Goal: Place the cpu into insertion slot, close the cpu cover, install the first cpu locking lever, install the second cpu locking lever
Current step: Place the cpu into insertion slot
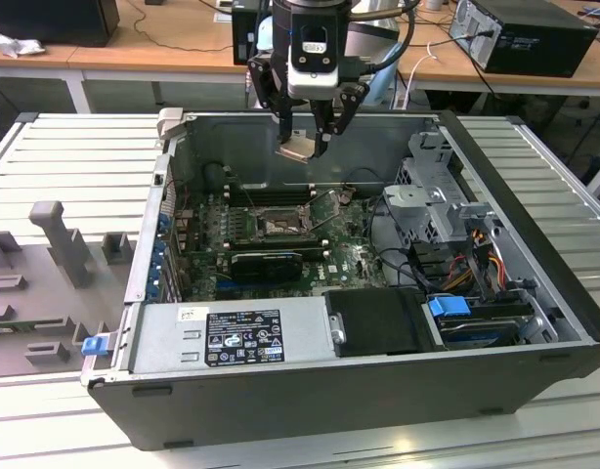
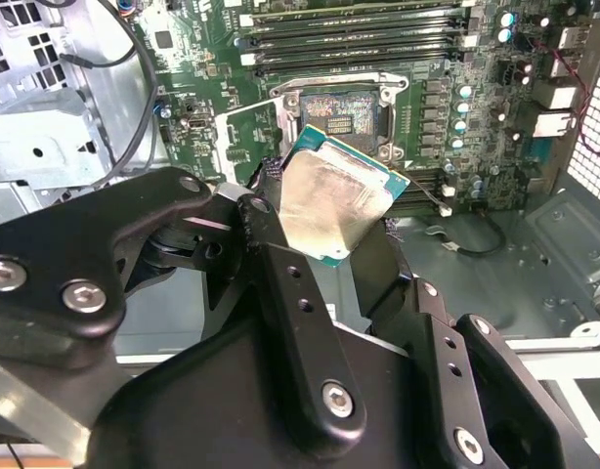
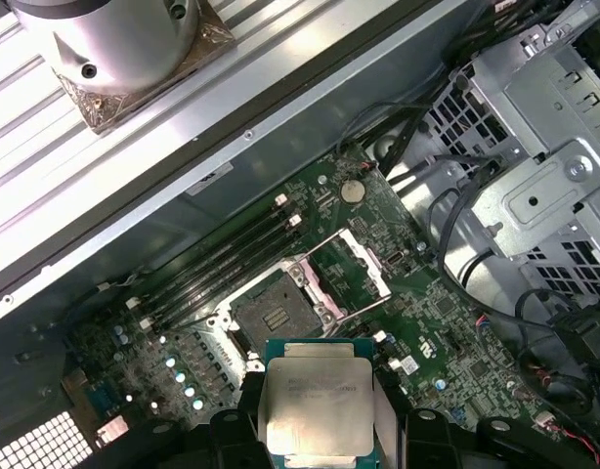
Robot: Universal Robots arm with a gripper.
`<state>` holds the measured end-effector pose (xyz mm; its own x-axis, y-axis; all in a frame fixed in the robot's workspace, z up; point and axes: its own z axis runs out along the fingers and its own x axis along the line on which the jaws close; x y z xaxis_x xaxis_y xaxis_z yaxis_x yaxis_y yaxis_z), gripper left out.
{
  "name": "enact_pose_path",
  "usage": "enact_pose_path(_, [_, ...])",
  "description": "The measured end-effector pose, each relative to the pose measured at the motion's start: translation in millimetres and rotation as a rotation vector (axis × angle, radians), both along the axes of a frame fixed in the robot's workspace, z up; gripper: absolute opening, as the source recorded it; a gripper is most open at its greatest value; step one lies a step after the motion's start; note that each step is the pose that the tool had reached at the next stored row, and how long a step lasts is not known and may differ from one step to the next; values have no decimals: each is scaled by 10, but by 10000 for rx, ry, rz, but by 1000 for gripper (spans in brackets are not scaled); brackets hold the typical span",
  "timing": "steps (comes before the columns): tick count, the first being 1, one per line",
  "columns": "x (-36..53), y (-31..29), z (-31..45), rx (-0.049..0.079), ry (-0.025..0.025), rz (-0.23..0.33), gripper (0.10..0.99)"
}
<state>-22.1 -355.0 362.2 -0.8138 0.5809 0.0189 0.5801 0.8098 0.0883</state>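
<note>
Hand (image 1: 306,145) clamped on cpu (image 2: 334,210), hovering above open computer case (image 1: 535,225); slot (image 3: 276,315) on green board bare, cover (image 3: 351,266) flipped open beside it.

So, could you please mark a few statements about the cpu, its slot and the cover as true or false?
1. The gripper grips the cpu. True.
2. The cpu sits in the insertion slot. False: the slot's pin field is bare, and the cpu is held up above the green circuit board.
3. The cpu cover lies shut over the slot. False: in the first wrist view it is swung open beside the slot.
4. The computer case lies on its side with the board exposed. True.
</note>
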Motion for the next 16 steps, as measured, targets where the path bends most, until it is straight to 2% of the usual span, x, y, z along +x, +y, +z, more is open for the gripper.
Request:
enact_pose_path(8, [0, 0, -3, 1, -1, -147, 529])
enact_pose_path(16, [-1, 0, -13, 0, 0, -876, 529])
